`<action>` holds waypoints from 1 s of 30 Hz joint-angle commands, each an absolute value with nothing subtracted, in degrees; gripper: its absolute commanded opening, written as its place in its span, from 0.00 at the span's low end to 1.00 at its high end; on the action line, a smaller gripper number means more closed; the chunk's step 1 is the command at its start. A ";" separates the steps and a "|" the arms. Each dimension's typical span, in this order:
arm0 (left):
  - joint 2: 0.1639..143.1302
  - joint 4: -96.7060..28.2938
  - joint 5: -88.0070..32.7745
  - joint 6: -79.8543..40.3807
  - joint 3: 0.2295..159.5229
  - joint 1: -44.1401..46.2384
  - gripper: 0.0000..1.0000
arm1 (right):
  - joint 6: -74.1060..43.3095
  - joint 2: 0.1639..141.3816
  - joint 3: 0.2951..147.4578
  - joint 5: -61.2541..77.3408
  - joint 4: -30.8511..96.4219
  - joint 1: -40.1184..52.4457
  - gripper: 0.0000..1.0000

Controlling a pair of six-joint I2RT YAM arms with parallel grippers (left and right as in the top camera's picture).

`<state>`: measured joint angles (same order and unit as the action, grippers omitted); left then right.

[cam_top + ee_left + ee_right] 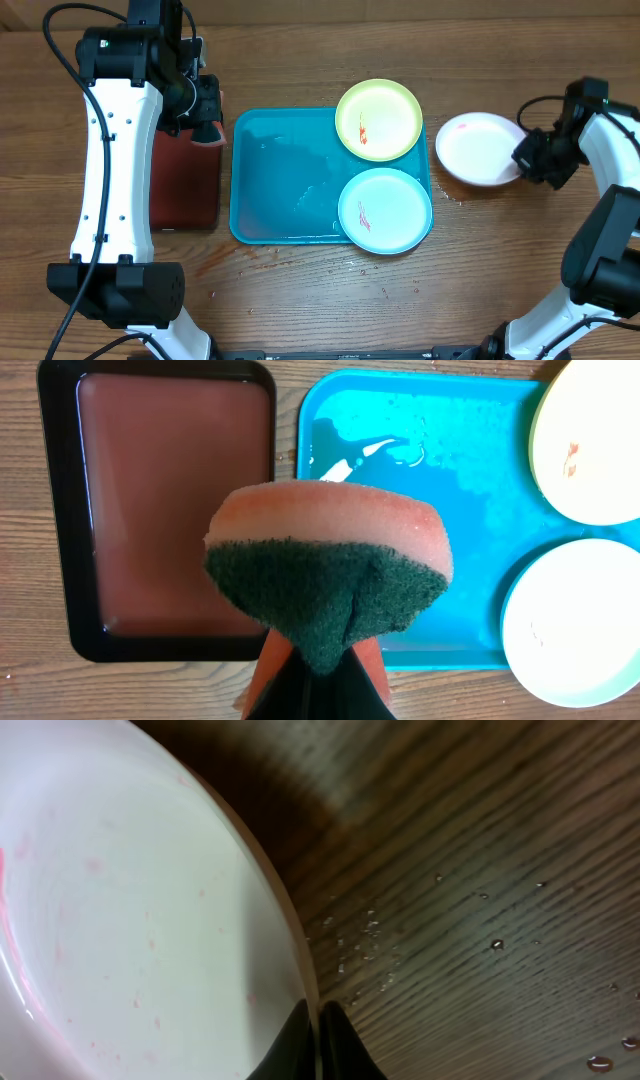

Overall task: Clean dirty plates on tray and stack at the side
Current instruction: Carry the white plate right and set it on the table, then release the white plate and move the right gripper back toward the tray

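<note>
The turquoise tray (280,180) holds the pale yellow-green plate (378,120) at its far right and the mint-aqua plate (385,210) at its near right; both carry red smears. The white plate (478,148) is right of the tray, over the wooden table, with faint pink traces (120,920). My right gripper (532,155) (318,1015) is shut on the white plate's right rim. My left gripper (205,115) (320,660) is shut on an orange sponge with a green scouring face (325,575), held above the tray's left edge (440,510).
A black-rimmed dark red tray (185,185) (170,510) lies left of the turquoise tray, under the left arm. Water pools on the turquoise tray. Droplets (495,945) dot the wood near the white plate.
</note>
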<state>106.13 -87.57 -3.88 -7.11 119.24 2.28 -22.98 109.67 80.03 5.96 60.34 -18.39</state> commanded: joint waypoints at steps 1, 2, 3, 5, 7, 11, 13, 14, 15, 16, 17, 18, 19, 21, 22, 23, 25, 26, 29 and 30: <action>105.58 -87.35 -4.08 -7.73 119.22 2.66 0.04 | -22.46 108.75 76.77 4.78 58.76 -19.11 0.04; 105.58 -87.35 -4.08 -7.73 119.22 2.66 0.04 | -22.50 108.75 75.92 3.97 58.30 -19.18 0.04; 105.58 -87.35 -4.08 -7.73 119.22 2.66 0.04 | -22.52 108.75 75.18 3.33 57.82 -19.22 0.04; 105.58 -87.33 -4.08 -7.73 119.22 2.66 0.04 | -22.72 108.75 73.97 1.76 57.08 -19.22 0.04; 105.58 -87.35 -4.08 -7.73 119.22 2.66 0.04 | -24.27 108.75 73.10 -0.40 56.73 -19.22 0.04; 105.58 -87.33 -4.08 -7.73 119.22 2.66 0.04 | -25.45 108.75 73.01 -1.91 56.86 -19.27 0.05; 105.58 -87.33 -4.08 -7.73 119.22 2.66 0.04 | -25.23 108.75 73.32 -0.97 57.30 -19.27 0.13; 105.58 -87.35 -4.08 -7.73 119.22 2.66 0.04 | -24.97 108.75 73.89 -0.16 58.08 -19.25 0.17; 105.58 -87.35 -4.08 -7.73 119.22 2.66 0.04 | -24.36 108.75 74.48 0.47 58.92 -19.25 0.20; 105.58 -87.35 -4.08 -7.73 119.22 2.66 0.04 | -23.05 108.75 75.55 1.61 60.20 -19.25 0.24; 105.58 -87.33 -4.10 -7.73 119.22 2.66 0.05 | -21.98 108.64 76.64 2.72 61.47 -19.25 0.29; 105.58 -87.33 -4.10 -7.73 119.22 2.66 0.04 | -21.17 108.49 77.82 3.57 62.85 -19.25 0.33; 105.62 -87.33 -4.10 -7.73 119.22 2.66 0.04 | -20.25 108.16 79.05 4.62 64.23 -19.22 0.38; 105.62 -87.33 -4.10 -7.73 119.22 2.66 0.04 | -17.91 107.15 81.25 8.27 66.54 -18.87 0.42; 105.62 -87.33 -4.10 -7.73 119.22 2.66 0.04 | -16.21 106.45 82.08 11.09 67.42 -18.57 0.44; 105.62 -87.31 -4.10 -7.73 119.22 2.66 0.04 | -14.33 105.54 82.70 14.70 68.12 -18.11 0.47; 105.62 -87.22 -4.10 -7.73 119.22 2.66 0.04 | -11.16 103.96 82.78 20.99 68.86 -16.86 0.49; 105.62 -87.13 -4.10 -7.73 119.22 2.66 0.04 | -9.87 103.46 82.78 23.09 69.54 -15.99 0.49; 105.62 -86.87 -4.12 -7.75 119.22 2.66 0.04 | -8.16 103.09 82.59 24.05 71.92 -12.03 0.49; 105.62 -86.83 -4.12 -7.75 119.22 2.66 0.04 | -7.27 103.09 82.19 24.05 72.38 -10.44 0.49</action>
